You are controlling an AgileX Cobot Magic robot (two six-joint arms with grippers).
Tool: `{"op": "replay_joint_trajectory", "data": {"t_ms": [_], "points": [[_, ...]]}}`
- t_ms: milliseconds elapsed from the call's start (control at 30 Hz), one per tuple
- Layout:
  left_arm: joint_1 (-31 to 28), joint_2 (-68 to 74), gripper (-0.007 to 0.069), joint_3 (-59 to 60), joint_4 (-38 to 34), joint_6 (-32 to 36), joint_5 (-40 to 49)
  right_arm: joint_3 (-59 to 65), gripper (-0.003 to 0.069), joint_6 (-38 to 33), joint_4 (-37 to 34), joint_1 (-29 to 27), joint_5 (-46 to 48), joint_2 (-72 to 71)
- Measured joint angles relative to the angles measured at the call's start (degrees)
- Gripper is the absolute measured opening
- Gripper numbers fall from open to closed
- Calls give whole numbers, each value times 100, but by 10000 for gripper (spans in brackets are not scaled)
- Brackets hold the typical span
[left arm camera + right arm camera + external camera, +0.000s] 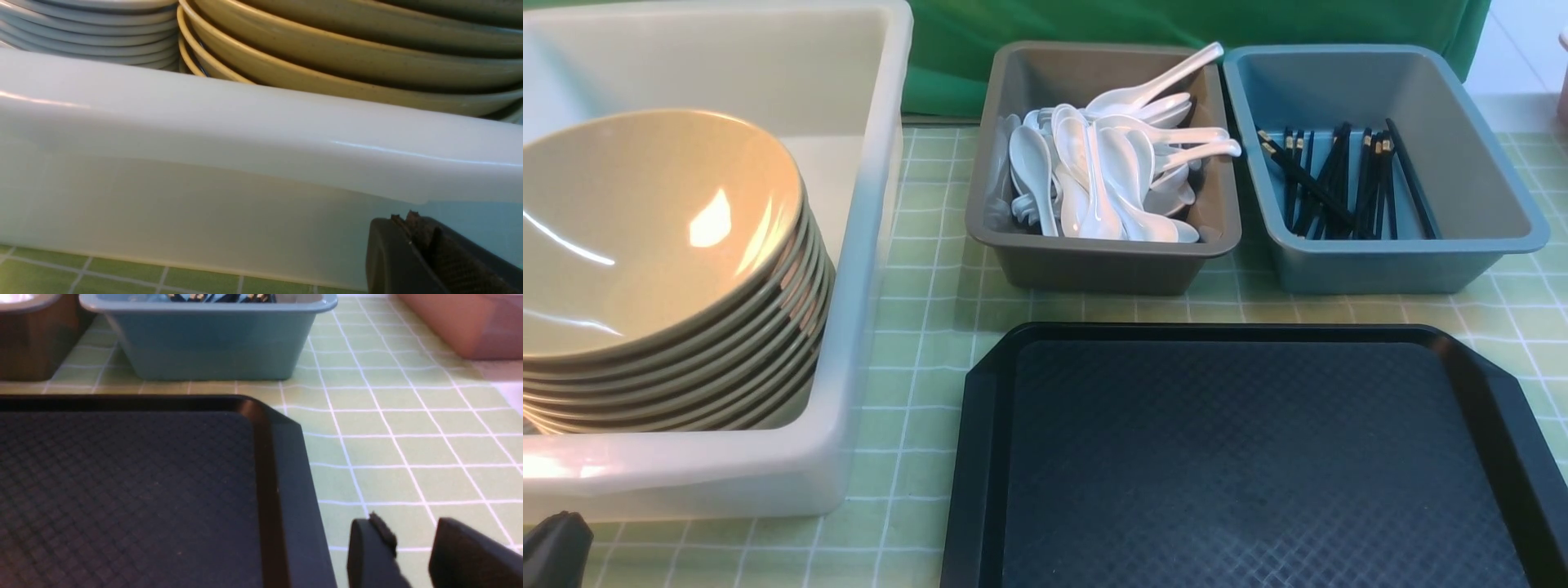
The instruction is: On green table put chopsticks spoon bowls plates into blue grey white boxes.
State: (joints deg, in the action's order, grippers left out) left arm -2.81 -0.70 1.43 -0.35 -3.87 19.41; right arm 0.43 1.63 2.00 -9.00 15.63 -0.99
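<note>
Bowls [351, 53] stacked inside white box [245, 134], beyond left claw [412, 253].

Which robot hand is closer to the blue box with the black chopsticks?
The right one. The right gripper sits over the green table beside the black tray, facing the blue box. The left gripper is far off, by the white box.

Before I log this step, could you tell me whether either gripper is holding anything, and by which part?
Nothing is held. The left gripper is shut on nothing beside the white box; the right gripper has a bare gap between its fingers, above the green table.
</note>
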Motion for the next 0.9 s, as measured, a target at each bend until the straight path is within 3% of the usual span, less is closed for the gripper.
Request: {"op": "replay_joint_trajectory", "data": {"t_ms": [667,900], "points": [[17,-2,-1,0,0,0,-75,7,236,0,0,0,-31,0],[414,-2,-1,5,0,0,-92,7,236,0,0,0,-31,0]]}}
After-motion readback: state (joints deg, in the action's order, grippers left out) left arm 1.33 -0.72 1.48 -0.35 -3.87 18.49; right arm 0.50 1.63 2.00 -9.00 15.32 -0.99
